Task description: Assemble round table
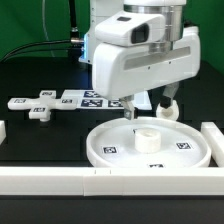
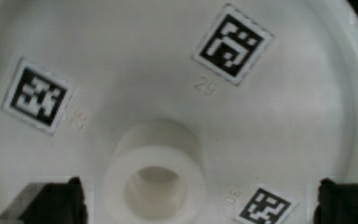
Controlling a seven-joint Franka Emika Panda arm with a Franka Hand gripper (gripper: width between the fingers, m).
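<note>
Jaws stand spread wide, holding nothing, as my gripper (image 1: 148,108) hangs over the round table disc (image 1: 108,150), which lies flat. Its central hub (image 2: 155,180) sits between my fingertips (image 2: 48,205), at six o'clock from them in the exterior view, axis upright. I'd drop straight down.

Disc (image 1: 118,143), marker board (image 1: 85,98) on black tabletop (image 1: 45,135)

Backdrop: plain green wall (image 1: 28,25) at 10 o'clock of the exterior view, and again at 2 o'clock.
Tabletop: black table (image 1: 40,140), bare at 8 o'clock.
Border: white front rail (image 1: 50,182) along 6 o'clock; a shorter side rail (image 1: 212,138) at 3 o'clock.
Marker board (image 1: 72,98): flat on the table at 9 o'clock.
Cables (image 1: 50,44): dark, at 11 o'clock against the green.
Light: bright and even, with soft shadows.
</note>
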